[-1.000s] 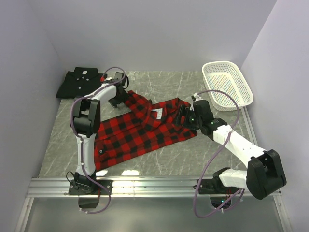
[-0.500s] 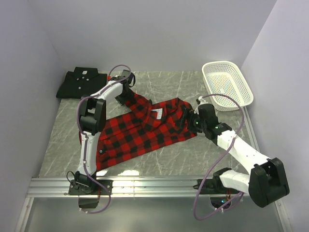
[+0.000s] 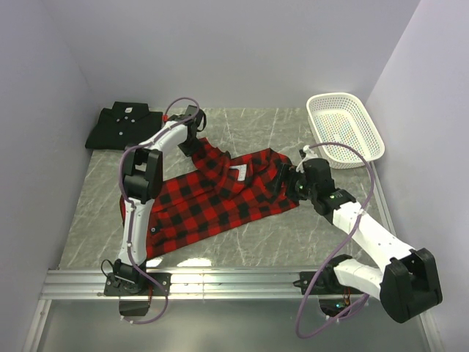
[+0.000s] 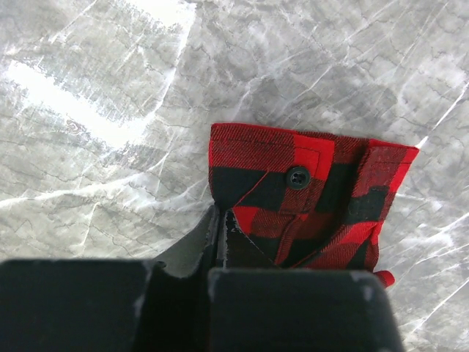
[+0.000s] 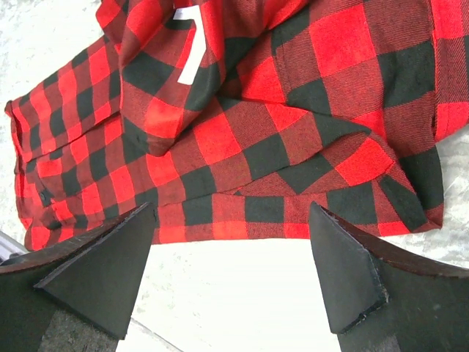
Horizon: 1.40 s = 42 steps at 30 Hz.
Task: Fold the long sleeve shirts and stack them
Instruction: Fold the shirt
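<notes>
A red-and-black plaid shirt (image 3: 212, 194) lies spread across the middle of the table, its white label (image 5: 189, 55) showing in the right wrist view. The plain black shirt (image 3: 121, 125) lies folded at the back left. My left gripper (image 3: 190, 147) is at the plaid sleeve's far end, and its jaws (image 4: 220, 235) are shut on the corner of the buttoned cuff (image 4: 297, 177). Over the plaid shirt's right edge my right gripper (image 3: 281, 180) stands open, nothing between its fingers (image 5: 102, 268), with plaid cloth and bare table below.
A white mesh basket (image 3: 344, 128) stands at the back right. Grey walls close in the table on the left, back and right. An aluminium rail (image 3: 220, 282) runs along the near edge by the arm bases.
My left gripper has moved to the sleeve's far end and closed on the cuff. The right arm has drifted slightly right, jaws unchanged.
</notes>
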Motion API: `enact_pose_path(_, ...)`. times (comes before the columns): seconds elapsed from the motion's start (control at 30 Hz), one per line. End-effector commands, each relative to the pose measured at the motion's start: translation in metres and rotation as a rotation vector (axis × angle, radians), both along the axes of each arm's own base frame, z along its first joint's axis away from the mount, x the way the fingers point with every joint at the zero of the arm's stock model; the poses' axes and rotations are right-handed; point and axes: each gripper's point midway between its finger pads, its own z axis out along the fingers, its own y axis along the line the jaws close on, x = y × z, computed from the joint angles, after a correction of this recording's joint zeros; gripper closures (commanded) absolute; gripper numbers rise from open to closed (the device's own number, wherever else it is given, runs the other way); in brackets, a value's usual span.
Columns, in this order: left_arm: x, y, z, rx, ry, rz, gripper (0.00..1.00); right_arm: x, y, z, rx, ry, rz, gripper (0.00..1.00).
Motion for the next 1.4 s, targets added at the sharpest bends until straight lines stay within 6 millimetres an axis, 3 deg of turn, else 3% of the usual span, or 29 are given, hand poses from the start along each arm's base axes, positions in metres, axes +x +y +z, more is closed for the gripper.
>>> enact_pose_path(0.0,-0.041,0.005,-0.058,0.044,0.191,-0.025,0.99,0.002,0.000,0.007,0.012,-0.046,0.013,0.09)
enact_pose_path(0.07,-0.039,0.007,-0.055,0.055,0.183,-0.033,0.99,0.001,0.001,0.007,0.013,-0.048,0.019,0.09)
enact_pose_path(0.17,-0.026,0.007,-0.029,0.063,0.106,-0.058,0.99,0.001,0.000,0.008,0.008,-0.051,0.017,0.09)
enact_pose_path(0.27,-0.004,0.007,0.020,0.068,-0.031,-0.076,1.00,0.000,0.000,0.009,0.006,-0.051,0.022,0.09)
enact_pose_path(0.3,0.007,0.009,0.052,0.073,-0.111,-0.069,0.99,0.001,0.000,0.008,0.007,-0.047,0.021,0.09)
enact_pose_path(0.43,0.028,0.002,0.138,0.071,-0.324,-0.139,0.99,0.001,-0.001,0.008,0.003,-0.049,0.014,0.09)
enact_pose_path(0.47,0.028,-0.001,0.152,0.071,-0.364,-0.159,0.99,0.002,-0.001,0.008,0.001,-0.052,0.010,0.09)
enact_pose_path(0.5,0.023,-0.012,0.184,0.062,-0.438,-0.192,0.99,0.003,-0.003,0.008,-0.005,-0.053,0.003,0.09)
enact_pose_path(0.57,0.019,-0.031,0.211,0.063,-0.534,-0.287,1.00,0.004,-0.006,0.011,-0.012,-0.062,-0.010,0.10)
enact_pose_path(0.6,0.007,-0.045,0.240,0.043,-0.597,-0.332,0.99,0.004,-0.007,0.014,-0.015,-0.066,-0.016,0.10)
enact_pose_path(0.67,-0.012,-0.063,0.274,0.003,-0.690,-0.417,0.99,0.006,-0.011,0.021,-0.021,-0.084,-0.041,0.10)
enact_pose_path(0.8,-0.061,-0.106,0.311,-0.088,-0.803,-0.560,0.99,0.008,-0.020,0.034,-0.030,-0.118,-0.091,0.11)
enact_pose_path(0.83,-0.072,-0.113,0.305,-0.092,-0.795,-0.600,0.99,0.009,-0.024,0.038,-0.033,-0.130,-0.117,0.11)
enact_pose_path(0.9,-0.101,-0.132,0.323,-0.127,-0.841,-0.665,0.99,0.009,-0.030,0.043,-0.043,-0.139,-0.144,0.11)
enact_pose_path(0.93,-0.111,-0.138,0.317,-0.133,-0.835,-0.698,0.99,0.008,-0.033,0.047,-0.042,-0.151,-0.160,0.11)
enact_pose_path(0.97,-0.128,-0.149,0.331,-0.172,-0.873,-0.741,0.99,0.009,-0.038,0.049,-0.053,-0.158,-0.188,0.11)
enact_pose_path(1.13,-0.176,-0.188,0.350,-0.311,-0.968,-0.882,0.99,0.007,-0.059,0.061,-0.062,-0.208,-0.305,0.11)
enact_pose_path(1.37,-0.237,-0.254,0.342,-0.474,-0.954,-1.061,0.99,0.002,-0.092,0.068,-0.073,-0.274,-0.465,0.11)
